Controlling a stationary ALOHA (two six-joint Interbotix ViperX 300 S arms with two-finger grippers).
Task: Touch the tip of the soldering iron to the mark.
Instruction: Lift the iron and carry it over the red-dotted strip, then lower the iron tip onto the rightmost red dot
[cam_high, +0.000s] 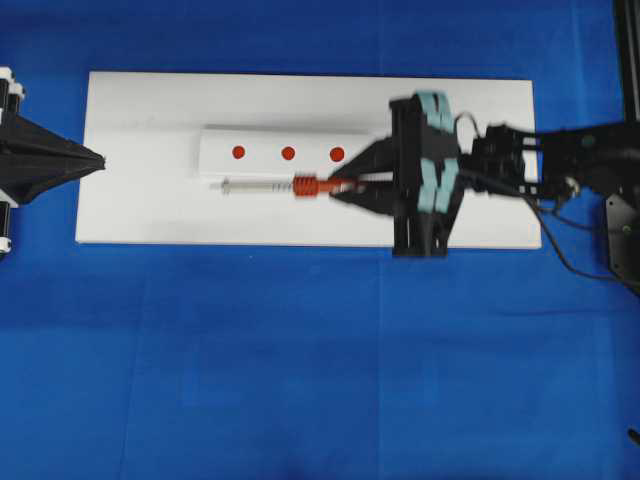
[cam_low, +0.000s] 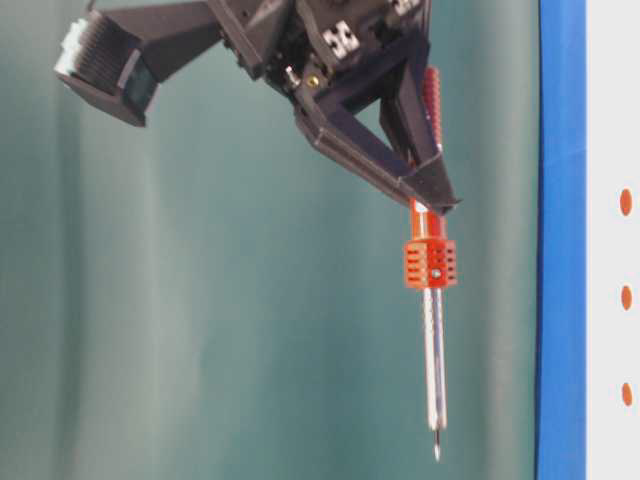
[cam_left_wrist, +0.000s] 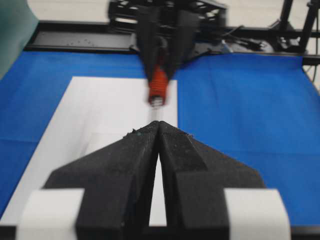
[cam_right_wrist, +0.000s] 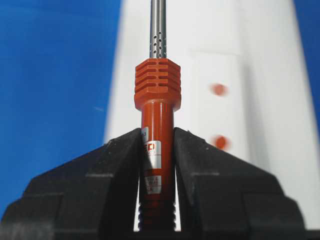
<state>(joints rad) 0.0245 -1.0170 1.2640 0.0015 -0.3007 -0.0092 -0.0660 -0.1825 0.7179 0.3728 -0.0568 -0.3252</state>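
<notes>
Blue cloth (cam_high: 300, 380) over table; white board (cam_high: 140, 215) w/ raised white strip (cam_high: 215, 150), 3 red marks (cam_high: 288, 153). Teal backdrop (cam_low: 200, 300). Right gripper (cam_high: 345, 186) clamped on soldering iron (cam_high: 305, 187), along strip's near edge. Left gripper (cam_high: 100, 160) closed, empty, at board's left edge.

Robotics lab bench setup. Plain blue cloth (cam_high: 300, 380) covers the whole tabletop, flat white rectangular board (cam_high: 130, 215) laid on it with a smaller white strip carrying three red dots (cam_high: 288, 153). Dull teal-green curtain backdrop (cam_low: 230, 320) hangs behind the table. Black metal frame rails (cam_left_wrist: 75, 42) and loose black cables (cam_left_wrist: 245, 42) run along the far edge of the table.
</notes>
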